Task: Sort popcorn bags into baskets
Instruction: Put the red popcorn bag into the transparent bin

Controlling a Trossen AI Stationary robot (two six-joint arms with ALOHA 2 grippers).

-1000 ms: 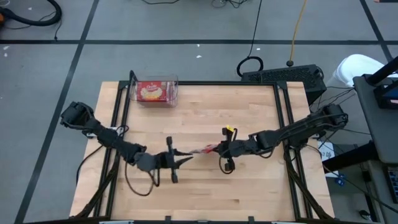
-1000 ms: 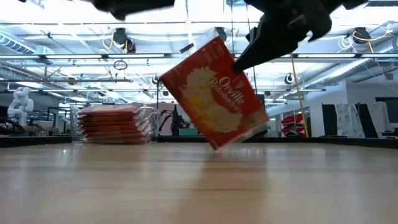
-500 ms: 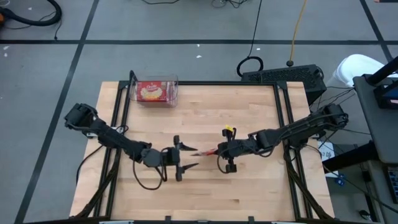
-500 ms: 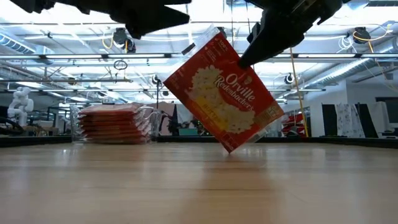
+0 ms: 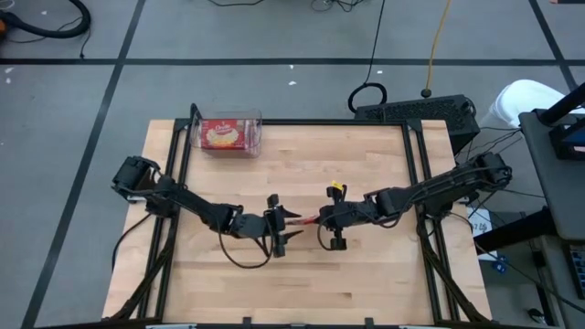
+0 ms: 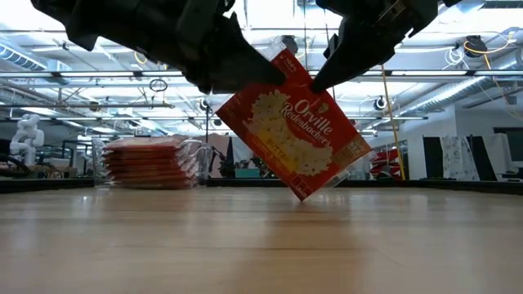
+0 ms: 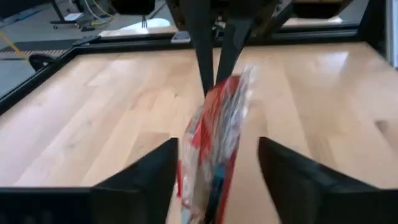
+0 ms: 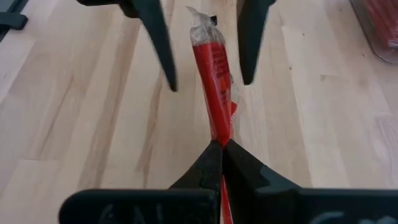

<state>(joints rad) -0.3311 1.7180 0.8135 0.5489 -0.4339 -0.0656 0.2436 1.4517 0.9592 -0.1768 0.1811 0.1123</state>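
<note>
Frame centre, high view: right gripper [image 8: 222, 144] clenched on the flat red popcorn packet [image 6: 290, 131], held edge-on above the table. Left gripper [image 7: 214, 163] released, fingers straddling its free end. Clear plastic bin [image 5: 228, 135] upper left, far.

Overhead; table-level; 2 facing wrist views

wooden table [image 5: 366, 283], clear bin [image 5: 230, 134] at back

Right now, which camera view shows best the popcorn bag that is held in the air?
The low view: the popcorn bag shows its whole printed face, tilted above the table. Both wrist views see it only edge-on, between the left gripper's open fingers. The high view shows just a thin red sliver.
</note>
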